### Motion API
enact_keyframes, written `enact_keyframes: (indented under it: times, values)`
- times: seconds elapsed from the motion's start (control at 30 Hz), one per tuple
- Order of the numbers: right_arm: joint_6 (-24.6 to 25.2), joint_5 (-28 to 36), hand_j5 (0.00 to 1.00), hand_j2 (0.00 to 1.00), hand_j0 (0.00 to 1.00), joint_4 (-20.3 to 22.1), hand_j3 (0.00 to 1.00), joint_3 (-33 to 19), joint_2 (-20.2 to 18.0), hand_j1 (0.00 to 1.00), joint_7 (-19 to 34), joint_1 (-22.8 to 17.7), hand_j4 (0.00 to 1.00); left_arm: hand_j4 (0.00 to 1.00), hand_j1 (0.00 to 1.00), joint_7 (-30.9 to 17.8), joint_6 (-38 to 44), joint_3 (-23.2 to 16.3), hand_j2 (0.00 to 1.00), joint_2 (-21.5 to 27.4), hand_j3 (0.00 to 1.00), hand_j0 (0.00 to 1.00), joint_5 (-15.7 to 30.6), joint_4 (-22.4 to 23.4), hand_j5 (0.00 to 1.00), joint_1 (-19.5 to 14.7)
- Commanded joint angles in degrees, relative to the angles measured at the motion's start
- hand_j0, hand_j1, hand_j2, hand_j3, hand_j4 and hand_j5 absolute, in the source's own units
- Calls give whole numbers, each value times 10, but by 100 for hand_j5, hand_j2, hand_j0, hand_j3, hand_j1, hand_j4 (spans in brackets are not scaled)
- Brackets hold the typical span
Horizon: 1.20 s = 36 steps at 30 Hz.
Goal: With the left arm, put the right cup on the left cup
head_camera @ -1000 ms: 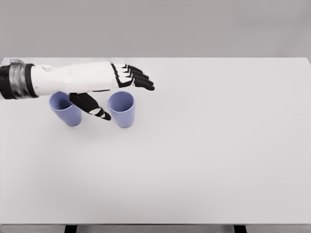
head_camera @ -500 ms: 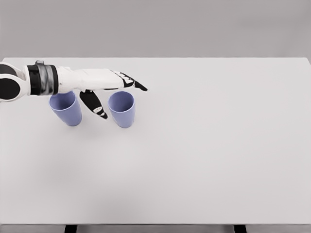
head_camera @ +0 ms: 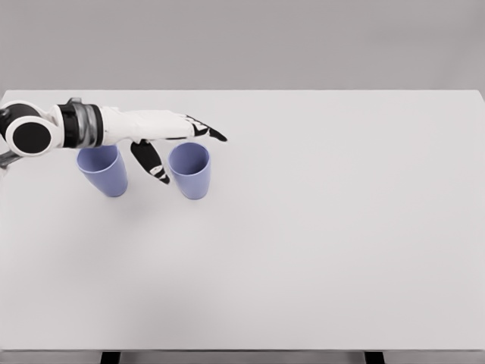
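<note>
Head view: pre-grasp step, left hand [head_camera: 168,140] spread open and empty above the right lavender plastic cup [head_camera: 189,170], thumb hanging between it and the left lavender cup [head_camera: 102,170] on white desk [head_camera: 318,227]; next, close round it.

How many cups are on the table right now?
2. The left cup stands partly under the left hand's forearm; the right cup stands just right of its thumb. None appear hidden.

I can read no text, label, number or sign anywhere on what lies before me
</note>
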<state>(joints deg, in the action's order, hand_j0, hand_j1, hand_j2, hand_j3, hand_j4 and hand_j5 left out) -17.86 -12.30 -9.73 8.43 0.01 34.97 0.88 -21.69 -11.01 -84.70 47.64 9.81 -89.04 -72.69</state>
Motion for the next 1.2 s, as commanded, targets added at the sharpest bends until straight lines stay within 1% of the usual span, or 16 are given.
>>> enact_keyframes:
  times: [0.0,0.03,0.1,0.23,0.3,0.47,0.57,0.83,0.87,0.97,1.0,1.03,1.17]
  values:
    - [-1,-1,100,100,100,0,100,-1,0,100,0,0,100,100,100,0,0,1,100,0,100,100,-13,10,100,0]
    - [-1,-1,100,100,100,0,100,-1,0,100,0,0,100,100,100,0,0,1,100,0,100,100,-25,10,100,0]
    - [-1,-1,100,100,100,0,100,0,0,100,0,0,100,100,100,0,0,1,100,-1,100,100,-35,10,100,0]
    - [-1,-1,100,100,100,0,100,0,0,100,0,0,100,100,100,1,0,2,100,-10,100,100,-36,27,100,10]
    - [-1,-1,100,100,100,0,100,0,0,100,0,0,100,100,100,1,0,2,100,-26,100,100,-37,40,100,17]
    - [-1,-1,100,100,100,0,100,0,0,100,0,0,100,100,100,1,0,2,100,-33,100,100,-38,45,100,18]
    - [-1,-1,100,100,100,0,100,0,0,100,0,0,100,100,100,1,0,3,100,-46,100,100,-49,57,100,30]
    - [-1,-1,100,100,100,1,100,0,0,100,0,0,100,100,100,7,1,4,100,-43,100,100,-50,62,100,32]
    - [-1,-1,100,100,100,0,100,0,0,100,0,0,100,96,96,11,1,7,96,-44,96,96,-50,62,96,36]
    - [-1,-1,100,100,100,0,100,-1,0,100,0,0,100,66,66,22,0,9,66,-41,66,66,-48,61,66,37]
    - [-1,-1,100,100,100,0,100,-1,0,100,0,0,100,60,60,22,-1,9,60,-40,60,60,-48,61,60,38]
    - [-1,-1,100,100,100,0,100,0,0,100,0,0,100,57,57,22,-1,9,57,-39,57,57,-48,59,57,38]
    - [-1,-1,100,100,100,0,100,0,0,100,0,0,100,54,54,20,-5,9,54,-37,54,54,-48,56,54,39]
